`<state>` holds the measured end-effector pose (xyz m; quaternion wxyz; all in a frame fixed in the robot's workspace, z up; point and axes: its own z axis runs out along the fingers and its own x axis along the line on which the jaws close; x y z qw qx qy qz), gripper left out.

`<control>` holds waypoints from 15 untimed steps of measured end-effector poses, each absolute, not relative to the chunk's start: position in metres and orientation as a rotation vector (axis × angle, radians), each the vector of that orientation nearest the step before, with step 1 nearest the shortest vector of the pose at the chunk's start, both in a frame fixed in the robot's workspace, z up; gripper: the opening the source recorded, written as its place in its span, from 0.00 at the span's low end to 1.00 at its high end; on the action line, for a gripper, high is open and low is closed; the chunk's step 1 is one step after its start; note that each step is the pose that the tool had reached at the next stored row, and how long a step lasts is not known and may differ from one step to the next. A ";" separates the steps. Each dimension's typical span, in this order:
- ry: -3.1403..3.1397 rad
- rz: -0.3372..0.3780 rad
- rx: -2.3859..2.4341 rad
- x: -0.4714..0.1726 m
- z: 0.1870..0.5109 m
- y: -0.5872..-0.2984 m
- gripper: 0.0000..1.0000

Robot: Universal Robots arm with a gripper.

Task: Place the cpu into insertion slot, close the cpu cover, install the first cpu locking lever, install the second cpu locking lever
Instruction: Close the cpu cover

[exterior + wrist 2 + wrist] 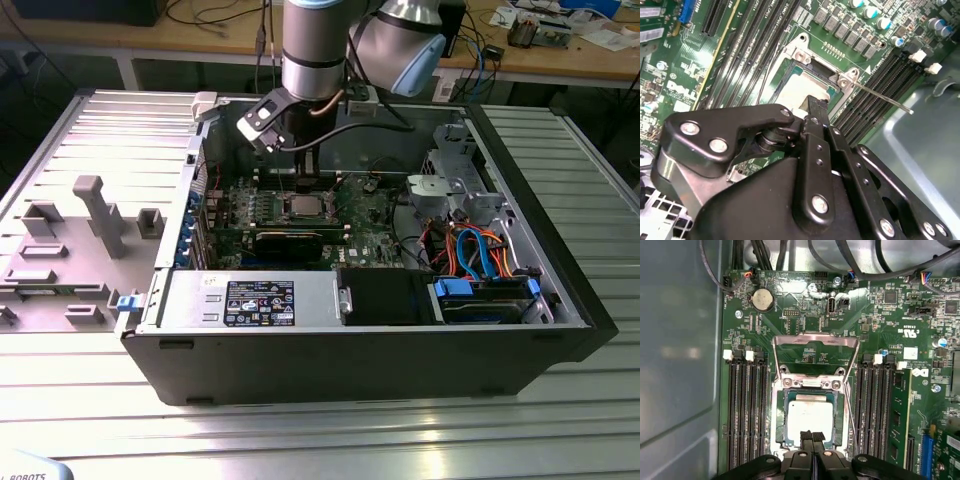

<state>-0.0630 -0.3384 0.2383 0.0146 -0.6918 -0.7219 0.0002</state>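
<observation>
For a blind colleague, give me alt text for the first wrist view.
A small square chip with a dull silver top lies in the silver-rimmed socket of a green motherboard, with the black gripper shut at one edge of it. The thin silver cover frame stands open at the opposite edge.

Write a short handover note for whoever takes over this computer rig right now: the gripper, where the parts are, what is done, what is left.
Gripper: shut, holding nothing, with its tips just over the near edge of the chip.
Chip: lies flat in the socket.
Cover: swung open, not over the chip.
Lever: a thin rod sticking out free beside the socket, not latched.
Done: the chip is placed.
Left: closing the cover and latching both levers.
</observation>
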 end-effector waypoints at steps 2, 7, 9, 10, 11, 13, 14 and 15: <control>-2.247 0.001 -2.154 -0.063 0.243 -0.338 0.11; -2.248 0.003 -2.154 -0.063 0.258 -0.338 0.11; -2.249 0.004 -2.155 -0.063 0.263 -0.338 0.11; -2.249 0.004 -2.155 -0.063 0.263 -0.338 0.11; -2.249 0.004 -2.155 -0.063 0.263 -0.338 0.11; -2.249 0.004 -2.155 -0.063 0.263 -0.338 0.11; -2.249 0.004 -2.155 -0.063 0.263 -0.338 0.11; -2.249 0.004 -2.155 -0.063 0.263 -0.338 0.11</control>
